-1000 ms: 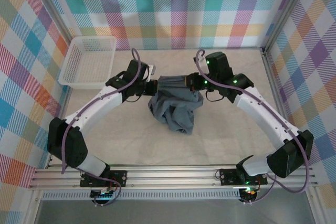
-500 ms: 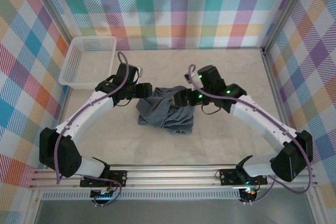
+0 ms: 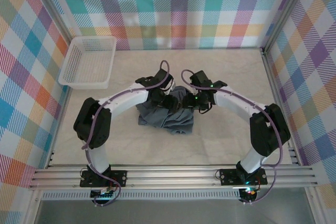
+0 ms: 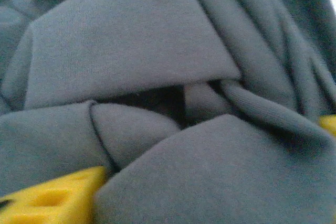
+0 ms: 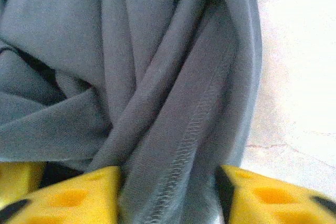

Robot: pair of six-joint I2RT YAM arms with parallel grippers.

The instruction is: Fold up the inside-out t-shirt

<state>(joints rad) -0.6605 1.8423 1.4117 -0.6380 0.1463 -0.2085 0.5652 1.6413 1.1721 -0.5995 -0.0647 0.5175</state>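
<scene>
The inside-out t-shirt [image 3: 164, 116] lies in a crumpled heap directly beneath and between the two grippers, most of its bulk spilling on the near side of them toward the arm bases. It is thin, soft knit, light and limp. I judge it will sag from any single grip, and layers will slide over one another rather than hold a crease.

The right gripper [image 5: 168, 195] has its yellow pads [image 5: 79, 195] on either side of a rope-like bunch of cloth with a stitched hem. The bunch lies in the gap but the pads are still closing, so it is not yet a pinch on the shirt. Just outside that gripper's right pad the bare table [image 5: 299, 77] shows.

The left gripper [image 4: 189, 166] is buried in overlapping folds, its pads [image 4: 52, 200] standing wide apart with cloth bulging between them. Whether it grips that cloth I cannot tell.

A hem or seam is the better hold, since the doubled edge gives the pads something firm. A pinch on a loose mid-panel fold would likely lift only one layer.

The white basket [image 3: 86, 61] sits well apart, off the left gripper's outer far side.
</scene>
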